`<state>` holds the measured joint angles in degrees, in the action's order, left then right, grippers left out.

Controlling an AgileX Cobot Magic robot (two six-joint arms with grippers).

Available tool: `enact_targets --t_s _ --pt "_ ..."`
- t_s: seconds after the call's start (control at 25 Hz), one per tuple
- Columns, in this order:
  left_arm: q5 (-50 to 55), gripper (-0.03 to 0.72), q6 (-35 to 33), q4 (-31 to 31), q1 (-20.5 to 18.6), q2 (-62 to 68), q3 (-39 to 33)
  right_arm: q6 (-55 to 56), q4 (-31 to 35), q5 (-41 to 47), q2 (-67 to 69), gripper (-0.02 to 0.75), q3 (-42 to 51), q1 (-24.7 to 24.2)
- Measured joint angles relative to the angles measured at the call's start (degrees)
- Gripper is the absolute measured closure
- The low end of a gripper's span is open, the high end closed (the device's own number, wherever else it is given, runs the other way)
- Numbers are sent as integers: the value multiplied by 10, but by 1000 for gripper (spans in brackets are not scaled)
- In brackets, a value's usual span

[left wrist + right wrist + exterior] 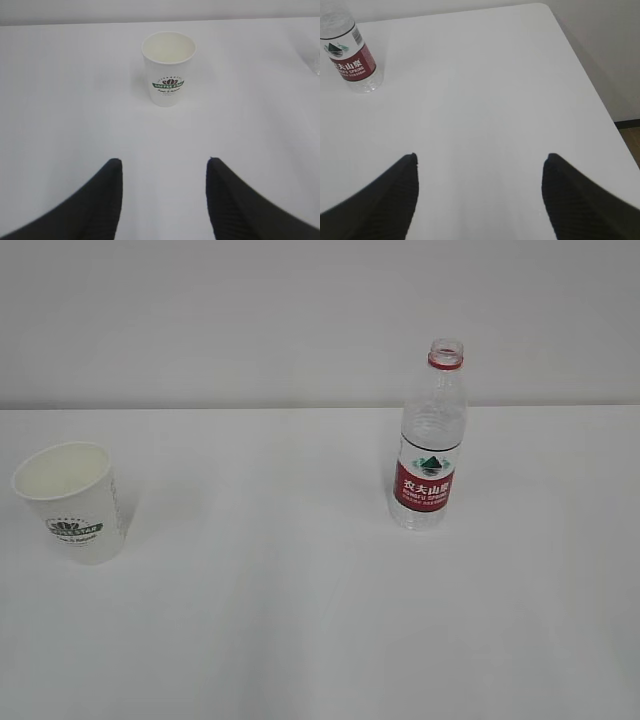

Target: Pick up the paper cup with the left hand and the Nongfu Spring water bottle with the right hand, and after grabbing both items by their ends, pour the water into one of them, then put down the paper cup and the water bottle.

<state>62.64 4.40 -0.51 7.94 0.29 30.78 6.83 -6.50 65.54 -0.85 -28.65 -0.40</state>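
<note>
The cup (72, 502) stands upright and empty on the left of the white table (300, 620), the bottle (431, 445) upright and uncapped on the right, well apart; the left gripper (163, 165) faces the cup with jaws moderately open and empty, while the right gripper (480, 160) stands wide and empty with the bottle off to its left. The risks, as I judge them: the light cup may tip or crush under a hard pinch, and the open bottle may spill if the off-centre right gripper knocks it. The table is bare and glossy, against a plain pale wall (250, 310)
</note>
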Motion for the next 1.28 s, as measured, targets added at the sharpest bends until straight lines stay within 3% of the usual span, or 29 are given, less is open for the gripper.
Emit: enact_targets --t_s 1.08,1.28 --pt "-3 297 0 -2 0 0 0 0 0 -1 0 157 0 0" --pt "-17 297 0 -13 0 7 1 0 32 -6 0 156 -3 0"
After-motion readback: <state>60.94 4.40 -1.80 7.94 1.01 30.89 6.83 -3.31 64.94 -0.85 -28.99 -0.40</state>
